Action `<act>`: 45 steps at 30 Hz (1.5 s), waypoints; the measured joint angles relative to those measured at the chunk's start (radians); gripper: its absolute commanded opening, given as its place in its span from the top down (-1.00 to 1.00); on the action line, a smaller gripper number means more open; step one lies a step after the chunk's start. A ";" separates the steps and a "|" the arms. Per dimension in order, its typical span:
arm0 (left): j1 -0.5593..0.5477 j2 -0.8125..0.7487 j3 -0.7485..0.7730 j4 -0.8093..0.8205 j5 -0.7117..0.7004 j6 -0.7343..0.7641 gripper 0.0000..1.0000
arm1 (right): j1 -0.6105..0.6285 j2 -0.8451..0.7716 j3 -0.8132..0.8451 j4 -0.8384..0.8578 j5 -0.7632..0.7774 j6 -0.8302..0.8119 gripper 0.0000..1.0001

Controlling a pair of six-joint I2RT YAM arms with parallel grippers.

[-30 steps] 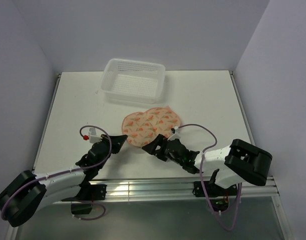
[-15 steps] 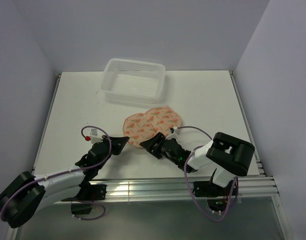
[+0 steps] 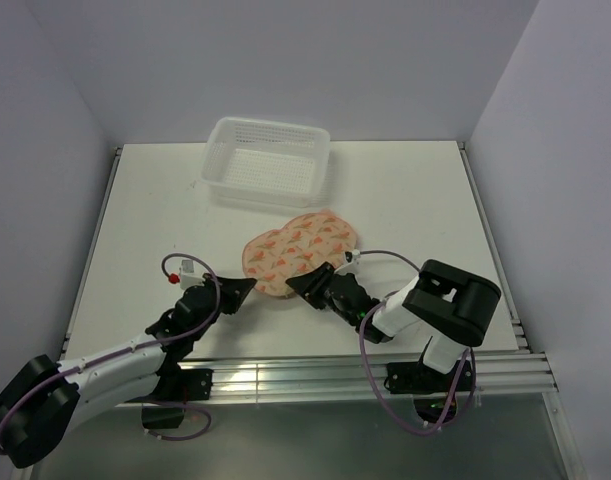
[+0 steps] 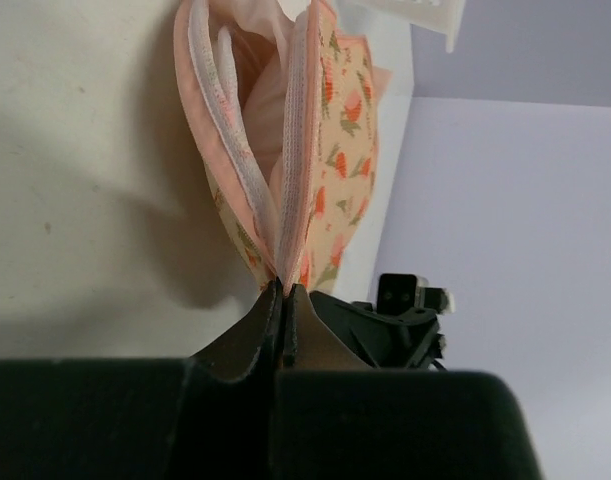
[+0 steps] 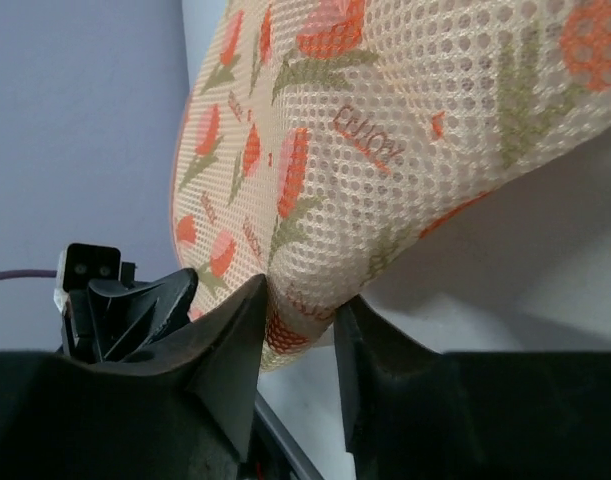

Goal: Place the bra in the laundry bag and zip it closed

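The laundry bag (image 3: 303, 245) lies near the middle of the white table (image 3: 415, 200), just in front of a white mesh basket (image 3: 325, 160) at the far side. It does not touch the basket. Both arms reach in low from the near edge and meet the bag's near rim.

The left gripper (image 4: 282, 290) has its jaws pressed together on the rim at the bag's near left end, right where the two zipper edges meet. Above that pinch the bag gapes. Pale pink fabric (image 4: 260, 90) shows between the printed outer shell and the lined inner wall; whether that is the bra or only lining, I cannot tell.

The right gripper (image 5: 300, 295) sits close beside the left one. Its jaws are partly apart and straddle the bag's lower edge, with the printed mesh bulging between the fingers (image 5: 235, 330). Whether they actually squeeze the fabric, I cannot tell.
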 measured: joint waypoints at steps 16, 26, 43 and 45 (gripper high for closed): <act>-0.044 0.032 0.179 -0.251 -0.069 0.267 -0.13 | -0.002 -0.014 -0.009 -0.016 0.005 0.005 1.00; -0.409 -0.151 0.178 -0.497 -0.267 0.302 0.75 | -0.002 -0.028 0.077 -0.151 0.019 0.018 1.00; -0.495 0.422 0.344 -0.225 -0.499 0.499 0.29 | 0.008 -0.070 0.088 -0.219 0.013 0.021 1.00; -0.485 0.449 0.351 -0.198 -0.500 0.529 0.33 | 0.008 -0.072 0.088 -0.219 0.007 0.021 1.00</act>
